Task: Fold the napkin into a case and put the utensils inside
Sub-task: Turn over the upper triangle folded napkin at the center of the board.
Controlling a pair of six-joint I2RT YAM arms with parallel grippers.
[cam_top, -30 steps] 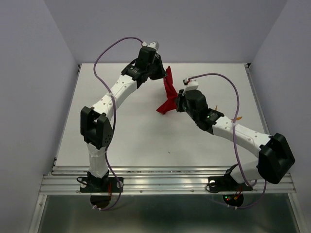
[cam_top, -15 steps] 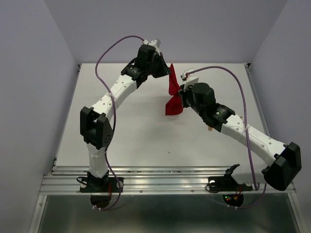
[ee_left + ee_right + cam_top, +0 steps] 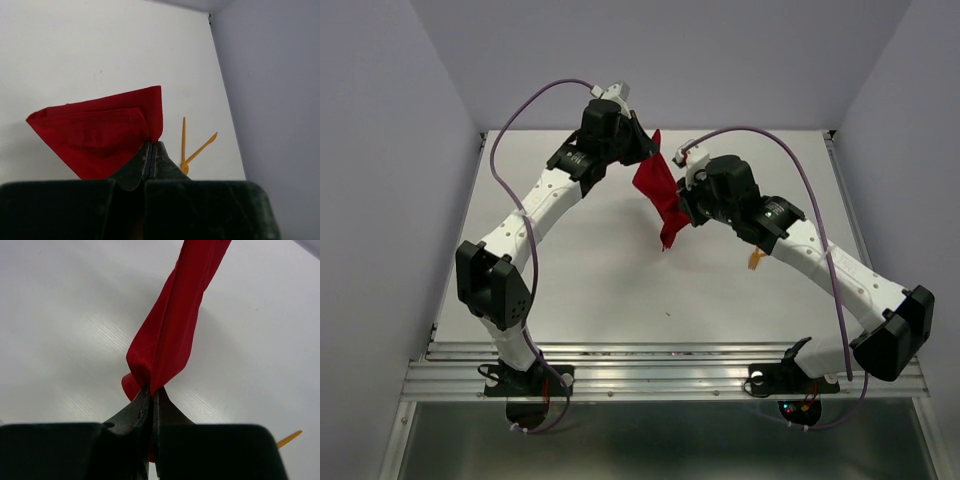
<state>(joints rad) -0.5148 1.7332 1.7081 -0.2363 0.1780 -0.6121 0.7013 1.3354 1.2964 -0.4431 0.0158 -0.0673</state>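
Note:
The red napkin [image 3: 660,195] hangs folded above the white table, stretched between both grippers. My left gripper [image 3: 647,150] is shut on its far corner; in the left wrist view the cloth [image 3: 100,135] spreads as a folded triangle from the closed tips [image 3: 151,144]. My right gripper [image 3: 682,205] is shut on the near edge, and in the right wrist view the napkin [image 3: 172,335] rises as a narrow band from the pinched tips [image 3: 151,389]. Two orange utensils [image 3: 192,147] lie crossed on the table near the right wall. One orange utensil [image 3: 756,260] shows partly under the right arm.
The table [image 3: 580,280] is walled on the left, back and right. A metal rail [image 3: 660,365] runs along the near edge by the arm bases. An orange utensil tip [image 3: 290,438] shows at the right of the right wrist view.
Both grippers have carried the napkin a little up. The right gripper has turned; the cloth now hangs more spread out.

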